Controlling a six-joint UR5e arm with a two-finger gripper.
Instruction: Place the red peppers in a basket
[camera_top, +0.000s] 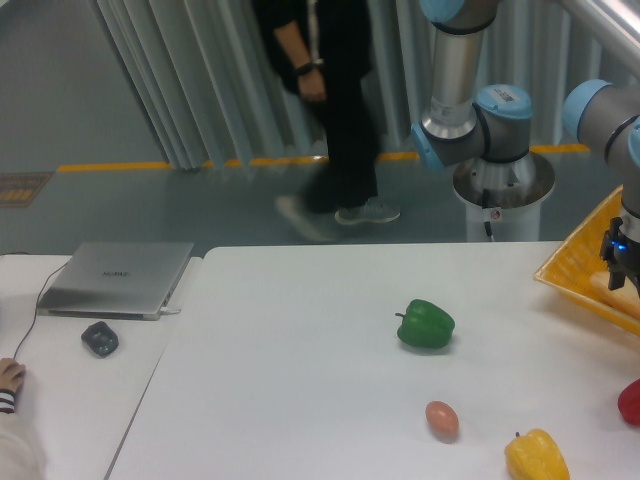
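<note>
Red peppers (630, 402) means one glossy red pepper, and I see only a sliver of it at the right edge of the frame, lying on the desk (300, 350) below my hand (622, 268) and apart from it. My hand sits at the far right edge, dark, with a small blue light on it, and it is cut off by the frame, so I cannot tell whether its fingers are apart or together, or whether anything is between them. It hangs in front of the basket (580, 262), the yellow woven one with slanted latticed sides, which lies just beside and behind my hand and also runs out of view.

Moving out from my hand, a yellow bell pepper (536, 456) lies lower and to the left, near the bottom edge. A small pinkish-orange egg-shaped thing (442, 419) is further left of that. A green bell pepper (426, 324) rests well to the left of my hand, out in the middle of the desk. Far across, on a second desk, I see a closed grey laptop (118, 277) with a dark mouse (99, 338) in front of it. A person in black (335, 100) walks past on the floor behind.
</note>
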